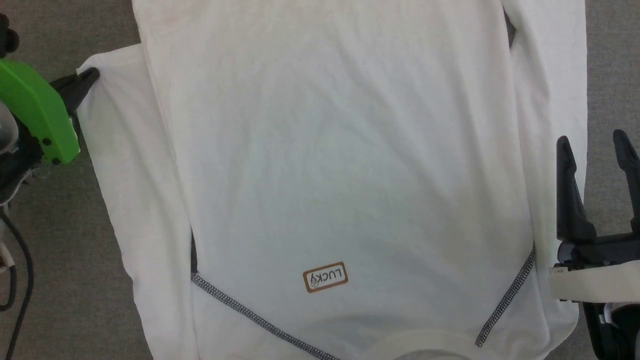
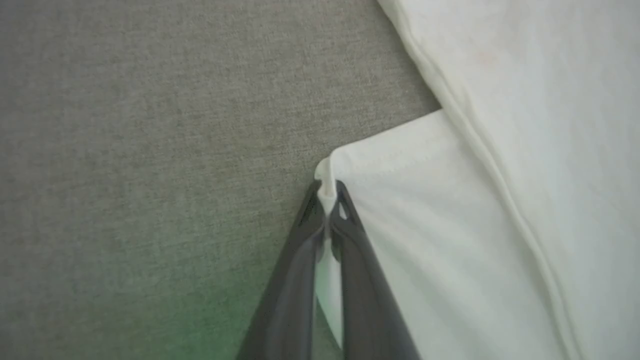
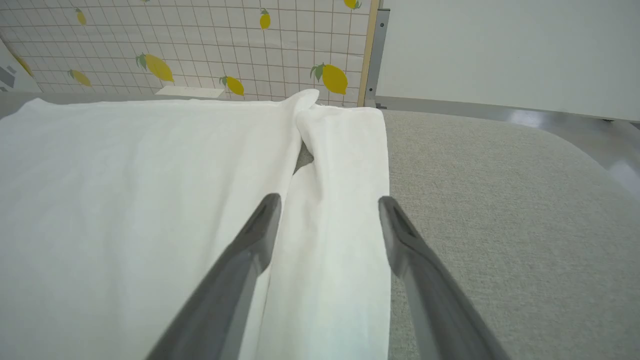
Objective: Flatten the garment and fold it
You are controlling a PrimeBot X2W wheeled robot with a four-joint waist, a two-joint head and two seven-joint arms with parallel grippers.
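left end effector [image 2: 327,197] pinching garment [image 2: 450,210] cuff

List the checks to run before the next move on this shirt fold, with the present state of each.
1. Grip on cloth: left gripper jaws shut on the cuff corner: ok.
2. Second grip: right gripper jaws open over the right sleeve, holding nothing: not ok.
3. Flatness: garment body spread on the grey surface, faint wrinkles only: ok.
4. Sleeves lying alongside the body: ok.
5. Pinch catches both cuff layers: cannot tell.
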